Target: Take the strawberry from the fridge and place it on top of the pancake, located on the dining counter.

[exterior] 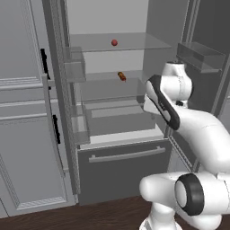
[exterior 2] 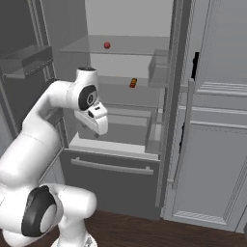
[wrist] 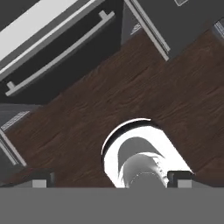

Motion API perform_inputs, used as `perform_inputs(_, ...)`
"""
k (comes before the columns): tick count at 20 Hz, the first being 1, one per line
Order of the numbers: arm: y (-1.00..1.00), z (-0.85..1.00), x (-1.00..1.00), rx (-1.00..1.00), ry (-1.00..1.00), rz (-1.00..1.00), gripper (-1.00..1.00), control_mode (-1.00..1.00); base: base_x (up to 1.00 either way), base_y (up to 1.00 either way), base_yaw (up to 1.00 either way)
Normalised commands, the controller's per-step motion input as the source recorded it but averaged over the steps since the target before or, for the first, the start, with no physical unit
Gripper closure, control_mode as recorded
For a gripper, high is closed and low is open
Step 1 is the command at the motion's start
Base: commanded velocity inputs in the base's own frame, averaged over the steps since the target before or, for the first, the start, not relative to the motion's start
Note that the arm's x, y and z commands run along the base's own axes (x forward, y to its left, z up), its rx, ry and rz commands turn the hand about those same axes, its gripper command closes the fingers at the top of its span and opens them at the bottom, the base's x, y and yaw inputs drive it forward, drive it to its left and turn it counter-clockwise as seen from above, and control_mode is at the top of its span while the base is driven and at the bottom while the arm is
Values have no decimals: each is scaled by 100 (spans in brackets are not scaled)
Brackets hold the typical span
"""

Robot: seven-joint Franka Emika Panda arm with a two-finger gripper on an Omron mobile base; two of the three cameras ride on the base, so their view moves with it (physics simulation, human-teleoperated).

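Note:
The strawberry [exterior: 114, 42] [exterior 2: 107, 45] is a tiny red ball lying on the upper pale shelf of the fridge [exterior: 121, 170] [exterior 2: 111, 185], whose two doors stand wide open. My gripper [exterior 2: 98, 131] [wrist: 110, 179] hangs in front of the lower shelves, well below the strawberry and pointing down at the floor. It is open, with its two fingertips [wrist: 41, 179] far apart and nothing between them. The pancake and the dining counter are out of view.
An elongated orange-red banded item [exterior: 121, 76] [exterior 2: 133, 83] lies on the shelf below the strawberry. Clear door bins [exterior: 74, 67] [exterior 2: 26, 60] flank the opening. Light-grey panelled cabinets [exterior: 22, 112] [exterior 2: 217, 144] stand beside the fridge. The bottom drawer's bar handle [wrist: 57, 57] and dark wooden floor [wrist: 144, 83] lie under the hand.

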Motion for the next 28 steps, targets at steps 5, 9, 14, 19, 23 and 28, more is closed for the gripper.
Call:
perform_inputs(5, 7, 9, -62, -5, -9, 48, -100, -100, 0, 0, 0)
perform_inputs(9, 46, 0, -57, -6, -5, 27, -100, -100, 0, 0, 0)
perform_inputs(14, 10, -4, -11, -5, -1, 26, -100, -100, 0, 0, 0)
perform_inputs(19, -7, -12, -20, -2, -15, 28, -100, -100, 0, 0, 0)
perform_inputs(23, 1, -22, -18, 0, -9, 13, -100, -100, 0, 0, 0)
perform_inputs(28, 6, -9, -23, -1, -10, 0, -100, -100, 0, 0, 0)
